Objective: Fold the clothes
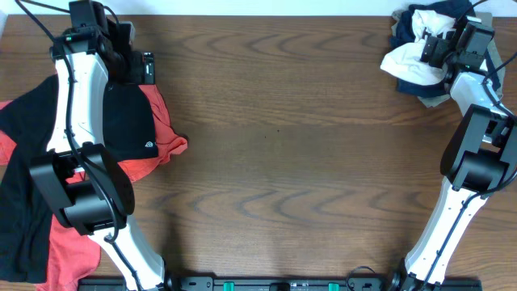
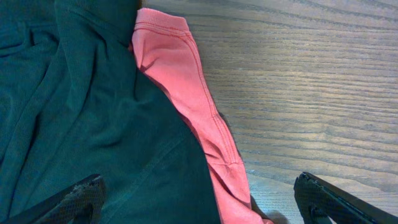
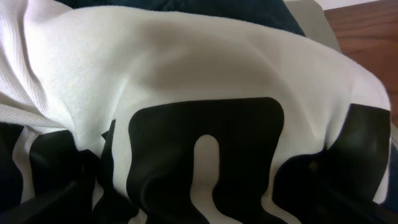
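Observation:
A black garment (image 1: pixel 121 121) lies over a red garment (image 1: pixel 166 133) at the table's left side. My left gripper (image 1: pixel 137 69) is open just above their far edge. In the left wrist view its fingers (image 2: pixel 199 205) straddle the dark cloth (image 2: pixel 93 112) and the red hem (image 2: pixel 180 68), holding nothing. My right gripper (image 1: pixel 432 50) is pressed into a pile of clothes at the far right corner, on a white garment with black print (image 1: pixel 408 65). That garment (image 3: pixel 186 81) fills the right wrist view and hides the fingers.
The pile at the far right also holds dark blue cloth (image 1: pixel 404 28) and a grey piece (image 1: pixel 436 95). Red and black cloth hangs over the table's left edge (image 1: pixel 24 218). Bare wood tabletop (image 1: pixel 283 145) spans the middle.

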You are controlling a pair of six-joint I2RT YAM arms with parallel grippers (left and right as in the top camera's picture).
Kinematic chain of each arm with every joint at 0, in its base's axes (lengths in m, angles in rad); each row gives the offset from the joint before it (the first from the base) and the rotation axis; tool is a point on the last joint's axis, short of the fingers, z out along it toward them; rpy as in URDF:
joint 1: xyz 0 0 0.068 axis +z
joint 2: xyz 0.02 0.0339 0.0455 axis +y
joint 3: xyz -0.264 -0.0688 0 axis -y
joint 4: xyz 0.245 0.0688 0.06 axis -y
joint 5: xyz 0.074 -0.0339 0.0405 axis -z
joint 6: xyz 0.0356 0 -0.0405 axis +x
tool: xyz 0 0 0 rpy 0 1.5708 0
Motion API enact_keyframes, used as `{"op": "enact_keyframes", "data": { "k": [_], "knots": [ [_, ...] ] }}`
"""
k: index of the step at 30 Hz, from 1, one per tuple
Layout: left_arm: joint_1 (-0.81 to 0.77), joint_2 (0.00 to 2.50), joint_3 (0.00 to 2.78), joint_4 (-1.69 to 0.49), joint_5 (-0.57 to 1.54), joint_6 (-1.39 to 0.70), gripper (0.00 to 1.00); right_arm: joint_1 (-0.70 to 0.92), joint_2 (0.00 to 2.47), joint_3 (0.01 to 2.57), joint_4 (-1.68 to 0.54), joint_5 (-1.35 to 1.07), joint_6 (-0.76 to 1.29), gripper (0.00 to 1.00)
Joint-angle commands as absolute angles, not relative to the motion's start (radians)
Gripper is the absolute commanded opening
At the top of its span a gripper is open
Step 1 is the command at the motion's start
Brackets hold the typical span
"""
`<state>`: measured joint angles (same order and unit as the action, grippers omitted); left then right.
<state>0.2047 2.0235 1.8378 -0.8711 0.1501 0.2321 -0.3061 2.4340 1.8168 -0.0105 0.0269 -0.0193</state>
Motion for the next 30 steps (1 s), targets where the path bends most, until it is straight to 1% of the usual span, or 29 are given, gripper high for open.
{"op": "enact_keyframes", "data": {
  "k": [1, 5, 10, 16, 22, 30],
  "knots": [
    [0.205, 2.020, 1.837, -0.874, 0.149, 0.223, 0.98, -0.295, 2.409, 1.799, -0.026, 0.053, -0.031, 0.99],
    [0.205, 2.020, 1.837, -0.874, 0.148, 0.223, 0.98, -0.296, 2.231, 1.799, -0.025, 0.053, -0.031, 0.99],
    [0.205, 2.020, 1.837, -0.874, 0.148, 0.223, 0.98, -0.293, 1.932, 1.799, -0.080, 0.015, -0.030, 0.99],
    [0.205, 2.020, 1.837, -0.874, 0.148, 0.223, 0.98, -0.294, 1.620, 1.799, -0.082, 0.010, -0.031, 0.99],
    [0.205, 2.020, 1.837, -0.874, 0.148, 0.223, 0.98, -0.294, 1.395, 1.799, -0.083, 0.011, -0.031, 0.99],
    [0.205, 2.020, 1.837, -0.874, 0.148, 0.223, 0.98, -0.294, 1.201, 1.799, -0.084, 0.011, -0.031, 0.99]
  ]
}}
